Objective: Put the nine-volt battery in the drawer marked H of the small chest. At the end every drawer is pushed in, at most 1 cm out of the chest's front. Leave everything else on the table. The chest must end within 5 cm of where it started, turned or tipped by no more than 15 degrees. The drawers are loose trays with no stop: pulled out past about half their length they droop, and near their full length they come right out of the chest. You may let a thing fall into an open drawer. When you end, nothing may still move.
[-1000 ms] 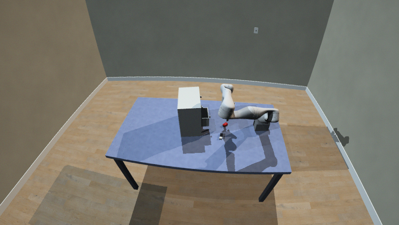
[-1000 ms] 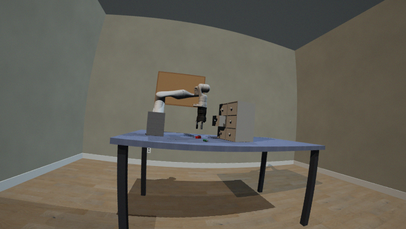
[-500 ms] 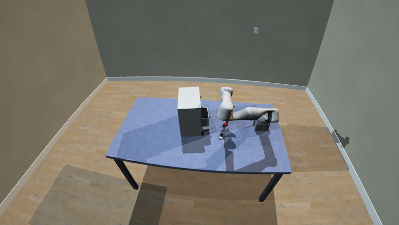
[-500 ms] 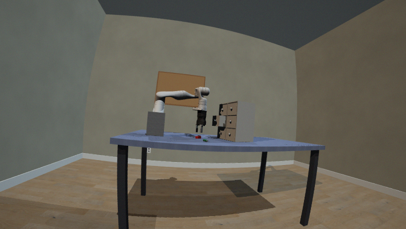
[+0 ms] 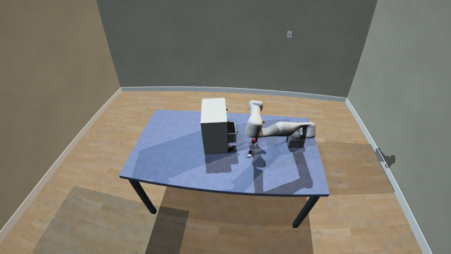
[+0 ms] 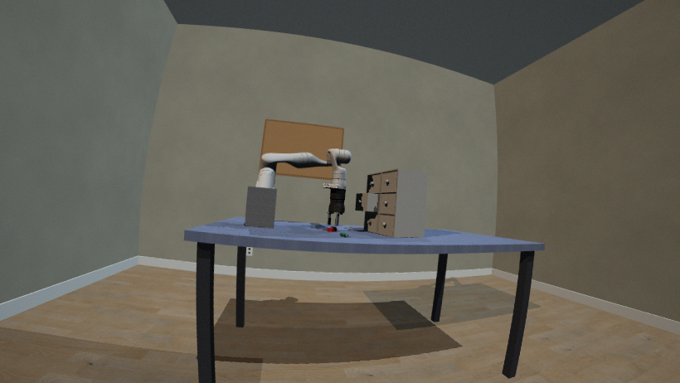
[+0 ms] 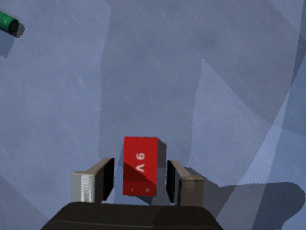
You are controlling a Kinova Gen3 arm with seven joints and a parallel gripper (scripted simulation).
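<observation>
The nine-volt battery is a red block marked 9V. It lies flat on the blue table, and it also shows in the top view and the exterior view. My gripper is open and points straight down, low over the battery, with one finger on each side of it and a gap on both sides. It shows in the exterior view too. The small chest stands to the right there, and one middle drawer is pulled out toward the arm. I cannot read the drawer letters.
A green cylinder lies on the table to the left of the battery in the wrist view, to its right in the exterior view. A small black and white object lies nearer the table's front. The arm's grey base block stands at the table's end.
</observation>
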